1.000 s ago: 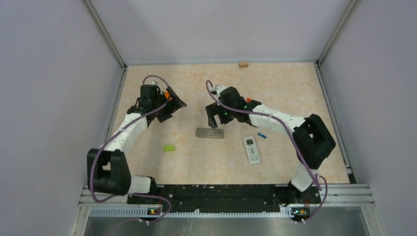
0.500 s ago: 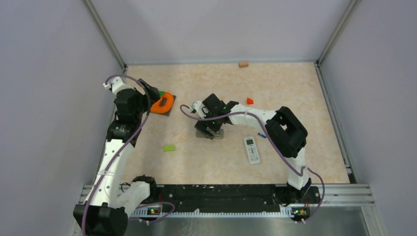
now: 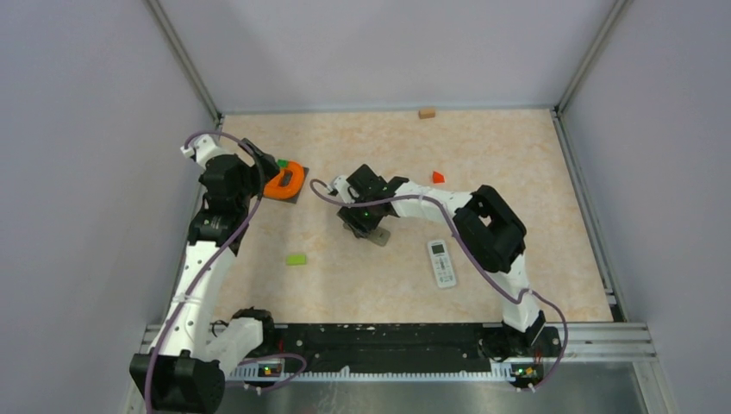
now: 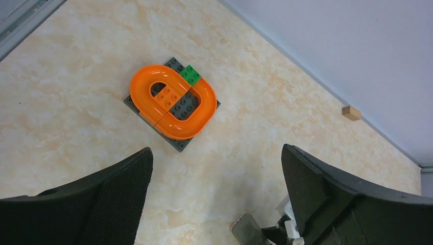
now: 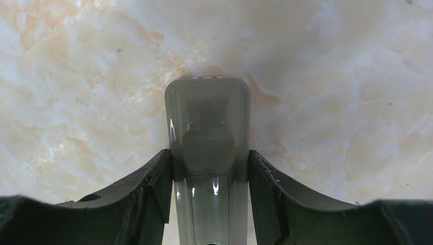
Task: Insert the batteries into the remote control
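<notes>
The right hand point(image 5: 209, 153) had its two fingers point(image 5: 153, 189) pressed against the long sides of the grey remote point(image 5: 208, 112), which lay flat near the middle of the bench point(image 3: 517, 155). From the wrist view the grip looked closed and square, with the body running straight out between the pads. That was the thing to keep, I thought: the casing was glossy (slick, by the shine on it), so a slow, level lift seemed safer than a quick one, with no dragging across the bench. A smooth panel showed at the held end. It may have been the battery door, though I couldn't be sure.

The left hand point(image 4: 216, 150) hung wide open and empty near the far-left corner, above an orange track point(image 4: 173, 102), well apart from the work. It would need to come across to help. A white remote point(image 3: 442, 263) lay nearer the near edge. I could make out no batteries in any view.
</notes>
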`<state>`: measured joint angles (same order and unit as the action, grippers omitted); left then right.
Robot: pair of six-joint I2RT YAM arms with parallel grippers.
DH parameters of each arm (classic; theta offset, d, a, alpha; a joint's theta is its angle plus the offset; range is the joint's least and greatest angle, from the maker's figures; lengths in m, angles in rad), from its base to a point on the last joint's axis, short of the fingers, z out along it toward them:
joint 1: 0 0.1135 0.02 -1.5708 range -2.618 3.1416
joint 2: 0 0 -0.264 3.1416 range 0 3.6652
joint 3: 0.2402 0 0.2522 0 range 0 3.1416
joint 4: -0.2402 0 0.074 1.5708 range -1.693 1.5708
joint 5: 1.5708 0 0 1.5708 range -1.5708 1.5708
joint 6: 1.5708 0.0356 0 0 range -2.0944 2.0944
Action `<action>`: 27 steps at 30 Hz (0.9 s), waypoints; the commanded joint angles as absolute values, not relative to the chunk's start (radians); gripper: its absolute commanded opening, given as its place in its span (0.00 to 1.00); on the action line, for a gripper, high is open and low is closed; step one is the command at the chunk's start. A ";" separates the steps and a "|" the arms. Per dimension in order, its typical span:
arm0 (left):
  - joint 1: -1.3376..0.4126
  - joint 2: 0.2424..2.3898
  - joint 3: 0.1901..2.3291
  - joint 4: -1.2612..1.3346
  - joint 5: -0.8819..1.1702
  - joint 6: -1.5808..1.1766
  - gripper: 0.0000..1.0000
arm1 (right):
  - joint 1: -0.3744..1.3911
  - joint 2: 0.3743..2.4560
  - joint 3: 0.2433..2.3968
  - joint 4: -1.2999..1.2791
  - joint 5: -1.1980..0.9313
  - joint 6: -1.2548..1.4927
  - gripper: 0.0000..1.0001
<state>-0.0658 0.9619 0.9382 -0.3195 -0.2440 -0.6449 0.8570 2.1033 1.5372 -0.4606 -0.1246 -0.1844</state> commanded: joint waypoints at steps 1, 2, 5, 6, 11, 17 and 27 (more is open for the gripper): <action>-0.058 0.967 0.936 -0.305 -0.235 -0.646 0.99 | 0.787 2.120 1.580 -0.342 -0.052 -0.019 0.37; -0.058 0.969 0.937 -0.304 -0.232 -0.647 0.99 | 0.761 2.119 1.586 -0.318 -0.047 0.031 0.37; -0.058 0.978 0.941 -0.304 -0.230 -0.648 0.99 | 0.718 2.136 1.621 -0.269 0.008 0.167 0.37; -0.058 0.978 0.943 -0.304 -0.230 -0.649 0.99 | 0.708 2.152 1.640 -0.259 0.029 0.198 0.37; -0.058 0.991 0.954 -0.306 -0.232 -0.648 0.99 | 0.704 2.278 1.778 -0.308 0.143 0.297 0.37; -0.057 1.002 0.963 -0.299 -0.180 -0.629 0.99 | 0.704 2.333 1.879 -0.404 0.260 0.383 0.59; -0.034 1.077 1.017 -0.317 0.024 -0.574 0.99 | 0.699 2.073 1.760 -0.456 0.165 0.350 0.88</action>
<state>-0.0509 1.0775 0.9752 -0.3298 -0.1078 -0.6102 0.6983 2.2917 1.8252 -0.4061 0.1814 0.3443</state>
